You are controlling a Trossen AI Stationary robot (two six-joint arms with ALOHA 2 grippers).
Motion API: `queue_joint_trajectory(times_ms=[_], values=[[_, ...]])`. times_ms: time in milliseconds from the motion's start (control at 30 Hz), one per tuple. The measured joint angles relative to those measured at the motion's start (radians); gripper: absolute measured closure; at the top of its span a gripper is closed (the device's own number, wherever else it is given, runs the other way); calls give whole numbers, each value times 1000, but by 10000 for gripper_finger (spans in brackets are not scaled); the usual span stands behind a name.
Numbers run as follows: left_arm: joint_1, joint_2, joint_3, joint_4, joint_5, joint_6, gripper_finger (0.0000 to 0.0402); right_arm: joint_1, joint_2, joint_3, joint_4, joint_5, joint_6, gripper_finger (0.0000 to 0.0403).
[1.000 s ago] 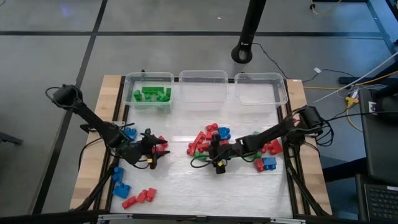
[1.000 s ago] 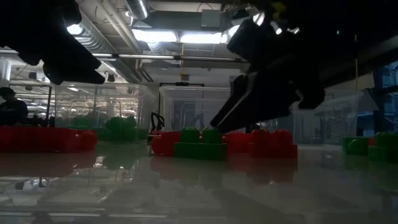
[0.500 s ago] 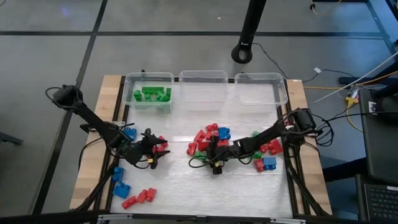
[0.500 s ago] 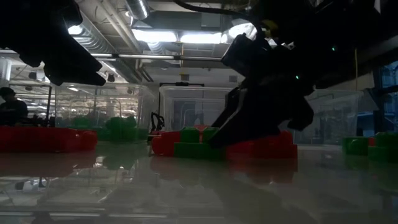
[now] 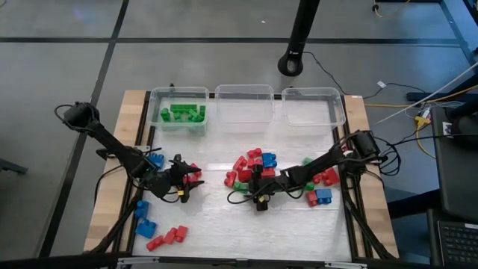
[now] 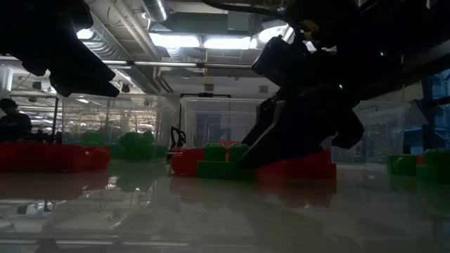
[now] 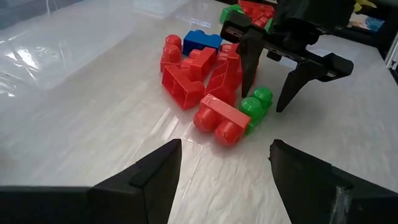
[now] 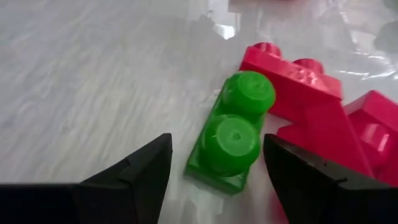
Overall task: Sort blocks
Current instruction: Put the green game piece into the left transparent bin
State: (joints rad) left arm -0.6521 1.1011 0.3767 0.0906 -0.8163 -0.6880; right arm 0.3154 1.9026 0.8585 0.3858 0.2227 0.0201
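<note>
Now | right gripper [image 8: 214, 163] spread, set astride green block [image 8: 231, 131] | left gripper [image 7: 224, 158] spread, nothing held

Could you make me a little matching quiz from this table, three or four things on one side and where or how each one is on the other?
Things
1. left gripper
2. right gripper
3. green blocks in the bin
4. middle bin

States
A. lies in the leftmost clear bin
B. open, fingers either side of a two-stud green block
C. holds no blocks
D. open, over the table beside a few red blocks, holding nothing

Pairs: 1-D, 2-B, 3-A, 4-C
</note>
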Motion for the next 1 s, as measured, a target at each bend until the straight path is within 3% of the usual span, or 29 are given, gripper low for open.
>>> queue_joint_trajectory(times_ms=[433,767,1000], values=[[0,2,0,4,-8,0,171,6,90,22,77,50,1,155],[0,2,1,0,-8,-5,171,6,93,29,71,47,-75,269],[0,2,1,-1,-8,-5,171,5,51,24,37,47,-118,268]])
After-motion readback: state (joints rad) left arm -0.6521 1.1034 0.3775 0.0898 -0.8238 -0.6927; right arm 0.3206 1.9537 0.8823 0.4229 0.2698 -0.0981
